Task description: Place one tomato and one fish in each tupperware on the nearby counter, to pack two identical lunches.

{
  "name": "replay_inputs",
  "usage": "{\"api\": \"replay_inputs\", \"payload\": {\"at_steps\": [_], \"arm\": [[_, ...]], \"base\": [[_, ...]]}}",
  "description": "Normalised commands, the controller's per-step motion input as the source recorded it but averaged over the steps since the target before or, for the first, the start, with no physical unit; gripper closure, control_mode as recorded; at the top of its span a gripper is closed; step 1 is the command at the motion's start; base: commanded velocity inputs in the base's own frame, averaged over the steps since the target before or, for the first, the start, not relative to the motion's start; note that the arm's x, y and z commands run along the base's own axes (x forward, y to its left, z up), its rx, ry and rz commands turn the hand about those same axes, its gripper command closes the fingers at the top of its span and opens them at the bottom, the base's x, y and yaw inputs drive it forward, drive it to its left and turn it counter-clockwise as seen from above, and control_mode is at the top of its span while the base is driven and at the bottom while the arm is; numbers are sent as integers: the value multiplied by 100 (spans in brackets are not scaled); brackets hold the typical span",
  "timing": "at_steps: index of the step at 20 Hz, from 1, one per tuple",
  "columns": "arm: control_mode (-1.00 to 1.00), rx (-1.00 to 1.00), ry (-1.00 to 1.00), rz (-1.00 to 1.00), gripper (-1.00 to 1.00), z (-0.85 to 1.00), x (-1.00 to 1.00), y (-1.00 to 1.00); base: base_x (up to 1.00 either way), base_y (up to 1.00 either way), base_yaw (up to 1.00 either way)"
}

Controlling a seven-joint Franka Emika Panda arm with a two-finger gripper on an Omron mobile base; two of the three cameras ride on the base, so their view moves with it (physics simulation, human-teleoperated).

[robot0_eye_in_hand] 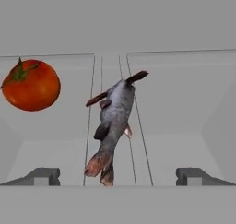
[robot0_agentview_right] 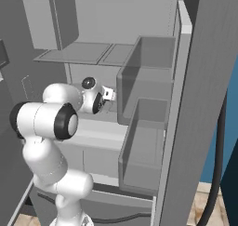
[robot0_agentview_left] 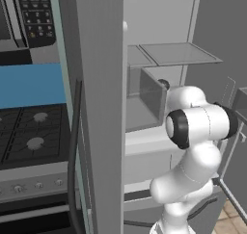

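In the hand view a red tomato [robot0_eye_in_hand: 31, 85] with a green stem lies on a white fridge shelf, up and to the left. A slim grey fish [robot0_eye_in_hand: 113, 121] with brownish fins and tail lies at the centre, tail end nearest the hand. My gripper [robot0_eye_in_hand: 119, 177] is open, its fingertips [robot0_eye_in_hand: 42, 176] spread wide to either side of the fish's tail and short of touching it. The hand [robot0_agentview_right: 100, 98] reaches into the open fridge. The tupperware and the counter are out of view.
The fridge door [robot0_agentview_right: 186, 127] stands open on the right with grey door bins [robot0_agentview_right: 144, 127] close to the hand. Glass shelves [robot0_agentview_left: 178, 52] sit above the arm. A black gas stove [robot0_agentview_left: 34, 132] and a microwave panel [robot0_agentview_left: 34, 11] lie to the left.
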Motion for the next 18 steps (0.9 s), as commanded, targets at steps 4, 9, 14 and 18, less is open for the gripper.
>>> {"api": "replay_inputs", "payload": {"at_steps": [4, 9, 14, 18], "arm": [[-100, 0, 0, 0, -100, -15, 33, 0], [-100, 0, 1, 0, -100, -20, 29, 0], [-100, 0, 2, 0, -100, -23, 29, 0], [-100, 0, 2, 0, -100, -23, 30, 0]], "base": [[0, 0, 0], [0, 0, 0], [0, 0, 0], [0, 0, 0]]}}
